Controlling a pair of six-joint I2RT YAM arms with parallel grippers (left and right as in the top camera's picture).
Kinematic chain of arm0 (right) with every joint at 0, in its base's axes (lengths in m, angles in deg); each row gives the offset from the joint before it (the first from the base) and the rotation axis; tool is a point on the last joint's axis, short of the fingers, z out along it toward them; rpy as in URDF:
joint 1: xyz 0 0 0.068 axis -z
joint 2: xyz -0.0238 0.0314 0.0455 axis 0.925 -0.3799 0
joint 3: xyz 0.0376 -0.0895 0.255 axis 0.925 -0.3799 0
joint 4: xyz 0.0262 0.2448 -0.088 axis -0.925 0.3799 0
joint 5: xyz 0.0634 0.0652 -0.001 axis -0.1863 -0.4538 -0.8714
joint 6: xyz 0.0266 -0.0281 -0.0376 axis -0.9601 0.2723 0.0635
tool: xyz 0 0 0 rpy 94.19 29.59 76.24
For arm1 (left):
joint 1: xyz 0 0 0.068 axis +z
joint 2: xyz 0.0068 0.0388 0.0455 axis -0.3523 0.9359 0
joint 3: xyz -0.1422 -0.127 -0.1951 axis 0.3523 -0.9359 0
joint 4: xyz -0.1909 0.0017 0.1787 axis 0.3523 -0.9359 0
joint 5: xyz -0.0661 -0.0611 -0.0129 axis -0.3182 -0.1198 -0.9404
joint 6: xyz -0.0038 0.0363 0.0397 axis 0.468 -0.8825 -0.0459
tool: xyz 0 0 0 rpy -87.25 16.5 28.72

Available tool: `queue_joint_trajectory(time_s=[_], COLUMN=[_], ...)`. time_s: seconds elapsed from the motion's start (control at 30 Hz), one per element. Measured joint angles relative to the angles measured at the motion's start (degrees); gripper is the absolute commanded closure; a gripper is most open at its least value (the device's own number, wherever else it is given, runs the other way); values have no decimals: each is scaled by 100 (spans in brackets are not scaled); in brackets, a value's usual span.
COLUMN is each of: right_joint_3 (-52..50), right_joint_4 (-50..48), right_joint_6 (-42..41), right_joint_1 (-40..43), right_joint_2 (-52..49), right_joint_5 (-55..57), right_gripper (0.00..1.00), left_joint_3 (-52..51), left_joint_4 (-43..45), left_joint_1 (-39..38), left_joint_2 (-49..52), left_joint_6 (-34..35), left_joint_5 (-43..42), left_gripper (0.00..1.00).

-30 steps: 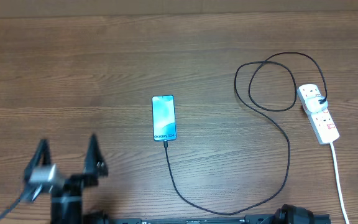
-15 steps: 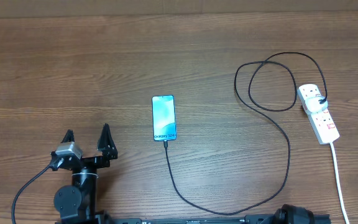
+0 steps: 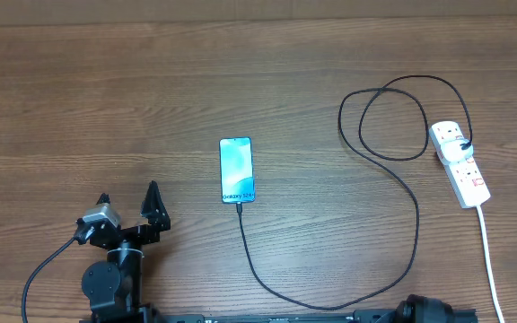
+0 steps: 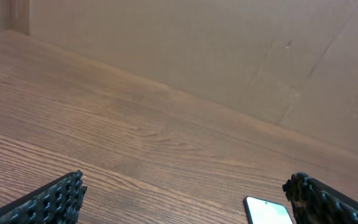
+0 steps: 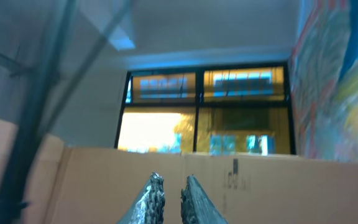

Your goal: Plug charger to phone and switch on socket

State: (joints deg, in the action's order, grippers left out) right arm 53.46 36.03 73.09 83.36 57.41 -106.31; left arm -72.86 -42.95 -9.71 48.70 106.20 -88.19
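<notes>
- Overhead: socket (image 3: 460, 166) at far right of bench (image 3: 61, 90), well apart from both arms.
- Phone (image 3: 236, 170) mid-bench, charger (image 3: 418, 224) tip touching its near edge.
- Risk of snagging the loop beside the socket, tugging the tip out.
- Left fingers (image 3: 153, 202) spread wide, empty; right fingers (image 5: 155, 193) nearly closed, empty.

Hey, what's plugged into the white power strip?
One plug sits in the power strip, and the charger cable runs from it to the phone. The socket holes under the plug are covered; the red switch is too small to read.
</notes>
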Motion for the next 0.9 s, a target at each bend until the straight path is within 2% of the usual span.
queue_joint_trajectory(time_s=[0.2, 0.4, 0.47, 0.57, 0.63, 0.67, 0.9], right_joint_3=[-212, -813, -925, -951, -955, -990, -1956], right_joint_4=[-205, -310, -341, -452, -557, -601, -1626], right_joint_6=[2, 203, 251, 267, 304, 315, 339], right_joint_1=[-411, -975, -1095, -1257, -1360, -1390, -1390], right_joint_2=[573, 1244, 1488, 1707, 1729, 1727, 1729], right_joint_5=[170, 450, 651, 922, 1060, 1104, 1241], right_gripper=[89, 91, 88, 58, 16, 0, 0], left_joint_3=[0, 0, 0, 0, 0, 0, 0], left_joint_4=[-2, -4, -4, -4, -4, -4, -7], left_joint_1=[0, 2, 0, 0, 0, 0, 0], left_joint_2=[0, 0, 0, 0, 0, 0, 11], left_joint_6=[0, 0, 0, 0, 0, 0, 0], left_joint_5=[20, 20, 20, 22, 22, 20, 20], left_gripper=[0, 0, 0, 0, 0, 1, 1])
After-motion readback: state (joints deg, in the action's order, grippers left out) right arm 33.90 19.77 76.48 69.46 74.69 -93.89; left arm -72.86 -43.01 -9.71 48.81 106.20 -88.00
